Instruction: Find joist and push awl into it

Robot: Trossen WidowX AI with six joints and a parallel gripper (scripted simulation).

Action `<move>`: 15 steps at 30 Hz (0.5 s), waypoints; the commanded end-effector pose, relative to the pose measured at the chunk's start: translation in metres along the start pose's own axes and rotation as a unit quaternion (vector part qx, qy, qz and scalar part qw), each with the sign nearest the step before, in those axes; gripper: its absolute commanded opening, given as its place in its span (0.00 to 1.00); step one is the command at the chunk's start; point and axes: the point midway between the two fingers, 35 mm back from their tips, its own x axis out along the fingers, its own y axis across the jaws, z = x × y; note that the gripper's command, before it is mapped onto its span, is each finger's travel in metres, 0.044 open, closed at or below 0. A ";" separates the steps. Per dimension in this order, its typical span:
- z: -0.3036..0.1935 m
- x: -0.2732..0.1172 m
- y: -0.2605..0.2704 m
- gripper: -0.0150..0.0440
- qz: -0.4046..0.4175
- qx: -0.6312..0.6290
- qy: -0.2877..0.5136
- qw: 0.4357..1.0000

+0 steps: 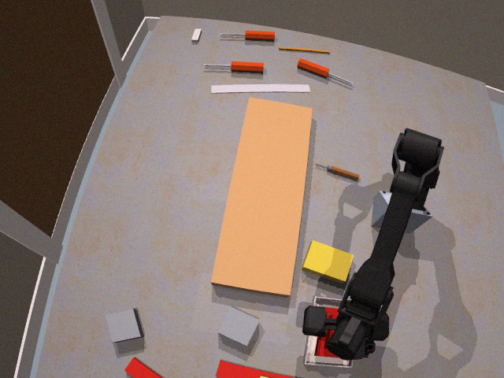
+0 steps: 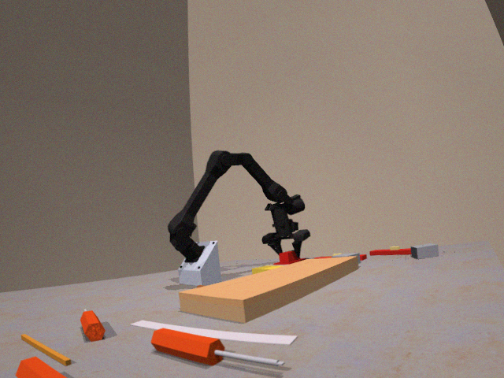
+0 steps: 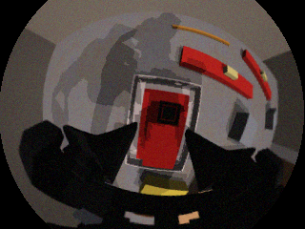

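Claw: open, my fingers standing apart either side of the red body, gripping nothing.
Stud finder: lies inside the tray, beneath me.
Tray: stands toward the counter's lower edge in the top view, its rim around the tool.
Step in hand: letting go of the stud finder, I judge; the awl work is still to do.
Next move: I should rise straight up, fingers wide, so I don't drag the tool out, then swing to the awl.
Yellow block: just beside the tray, worth clearing on the way.
Floor panel: runs from the lower edge toward the upper; I see no joist mark.
Awl: lies flat beside the panel, on the side of the counter's right edge, tip toward the panel.
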 end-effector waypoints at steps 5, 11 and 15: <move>0.025 -0.084 0.001 1.00 -0.001 0.002 -0.010 1.000; -0.011 -0.084 -0.024 1.00 -0.007 0.071 -0.006 0.997; -0.068 -0.106 -0.051 1.00 -0.009 0.177 0.005 0.984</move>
